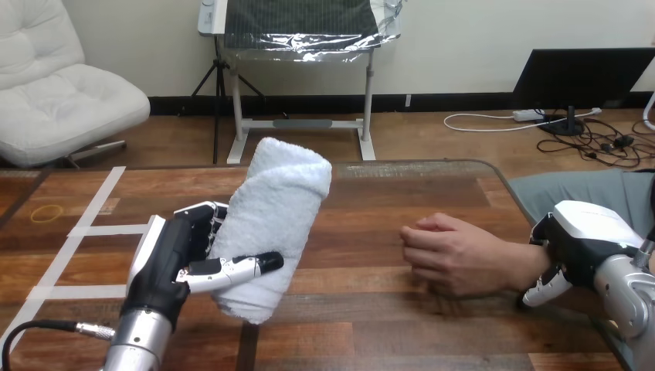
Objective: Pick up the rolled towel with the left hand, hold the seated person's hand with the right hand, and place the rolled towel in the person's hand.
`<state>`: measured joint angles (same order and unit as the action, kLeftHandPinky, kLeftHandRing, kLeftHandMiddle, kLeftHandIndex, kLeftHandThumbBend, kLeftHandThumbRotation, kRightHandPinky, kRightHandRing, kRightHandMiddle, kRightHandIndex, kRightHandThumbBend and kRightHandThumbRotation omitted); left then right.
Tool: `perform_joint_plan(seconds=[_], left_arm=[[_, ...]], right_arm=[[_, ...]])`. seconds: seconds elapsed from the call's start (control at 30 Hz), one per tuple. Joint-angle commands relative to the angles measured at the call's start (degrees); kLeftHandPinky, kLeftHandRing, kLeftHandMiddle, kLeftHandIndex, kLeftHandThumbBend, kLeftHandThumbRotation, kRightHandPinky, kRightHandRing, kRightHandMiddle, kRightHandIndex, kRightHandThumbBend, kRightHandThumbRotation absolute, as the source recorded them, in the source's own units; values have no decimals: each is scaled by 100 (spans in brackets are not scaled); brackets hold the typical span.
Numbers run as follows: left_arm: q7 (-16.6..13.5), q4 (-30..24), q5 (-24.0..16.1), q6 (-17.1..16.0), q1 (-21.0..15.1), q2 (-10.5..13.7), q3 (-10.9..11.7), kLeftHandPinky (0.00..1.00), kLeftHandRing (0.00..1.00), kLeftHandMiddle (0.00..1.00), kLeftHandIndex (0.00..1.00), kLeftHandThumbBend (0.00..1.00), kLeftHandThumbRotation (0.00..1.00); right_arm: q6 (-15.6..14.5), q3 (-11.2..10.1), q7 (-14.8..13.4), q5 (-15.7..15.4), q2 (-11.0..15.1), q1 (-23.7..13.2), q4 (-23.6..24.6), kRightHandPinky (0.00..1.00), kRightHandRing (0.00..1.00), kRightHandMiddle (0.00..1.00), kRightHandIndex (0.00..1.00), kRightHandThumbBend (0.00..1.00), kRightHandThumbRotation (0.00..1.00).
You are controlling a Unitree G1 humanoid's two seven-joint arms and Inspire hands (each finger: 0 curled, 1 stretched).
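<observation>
The left hand (pixel 174 255) is clamped on the rolled towel (pixel 274 224). Its fingers (pixel 202 212) wrap round the far left side of the roll, and its thumb (pixel 232 270) lies across the near side, pointing right. The towel is white and thick. It stands tilted in that grip, with its upper end leaning up and to the right of the fingers and its lower end hanging just below the thumb. It is off the counter (pixel 386 325).

To the right of the towel, with bare wood between, the person's hand (pixel 444 251) rests on the counter. It is loosely curled, with its knuckles turned toward the towel.

The right hand (pixel 583 232) sits on the person's wrist (pixel 525 267). Its white-shelled back is over the top of the wrist, and one digit (pixel 543 291) comes down on the near side and curls under it, so the fingers are closed round the wrist. The person's hand lies just left of those fingers, and the towel lies well to their left.

Beyond the left hand's fingers, strips of pale tape (pixel 85 232) cross the counter's left part. A thin yellow ring (pixel 48 212) lies flat there, well apart from the towel.
</observation>
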<state>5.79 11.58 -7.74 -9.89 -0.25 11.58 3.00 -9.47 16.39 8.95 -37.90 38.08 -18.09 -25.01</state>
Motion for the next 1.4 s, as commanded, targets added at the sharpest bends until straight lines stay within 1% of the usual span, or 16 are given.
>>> perform_joint_plan(seconds=[0.0,0.2,0.4,0.53,0.7,0.8,0.93,1.0,1.2,1.37], left_arm=[[-81,-34,-36,-301,-546,128,-1,36,39,45,53,62,0],[-103,-39,-78,-307,-561,127,-5,36,39,45,53,62,0],[-110,31,-103,-408,-592,123,-12,36,40,45,53,61,0],[-133,-22,-162,-319,-599,102,-44,36,40,45,53,62,0],[-106,-34,-151,-282,-619,66,-70,37,40,45,53,62,0],[-65,-9,-86,-283,-648,31,-82,37,40,45,53,62,0],[-45,-26,-50,-205,-680,-35,-120,37,40,45,53,62,0],[-46,-31,-59,-188,-689,-56,-140,37,40,45,53,62,0],[-58,88,-176,-330,-770,-56,-244,37,39,45,53,61,0],[-52,185,-228,-331,-874,-87,-372,37,39,45,53,61,0]], right_arm=[[-15,-131,-29,246,-232,103,65,17,25,35,44,64,0],[-73,-152,33,220,-200,109,175,19,27,37,44,65,0],[-159,-182,75,239,-180,110,320,22,30,39,44,65,0],[-114,-237,40,308,-149,155,462,24,31,40,44,65,0],[-64,-312,15,357,-112,218,656,22,30,39,43,66,0],[-129,-366,51,365,-99,257,855,20,28,38,42,66,0],[-245,-456,111,356,-69,316,1198,19,27,37,43,65,0],[-253,-502,112,360,-59,345,1310,19,27,37,43,66,0],[-240,-683,147,391,-16,440,1757,18,27,37,42,67,0],[-258,-843,177,398,-5,498,2111,17,25,35,40,68,0]])
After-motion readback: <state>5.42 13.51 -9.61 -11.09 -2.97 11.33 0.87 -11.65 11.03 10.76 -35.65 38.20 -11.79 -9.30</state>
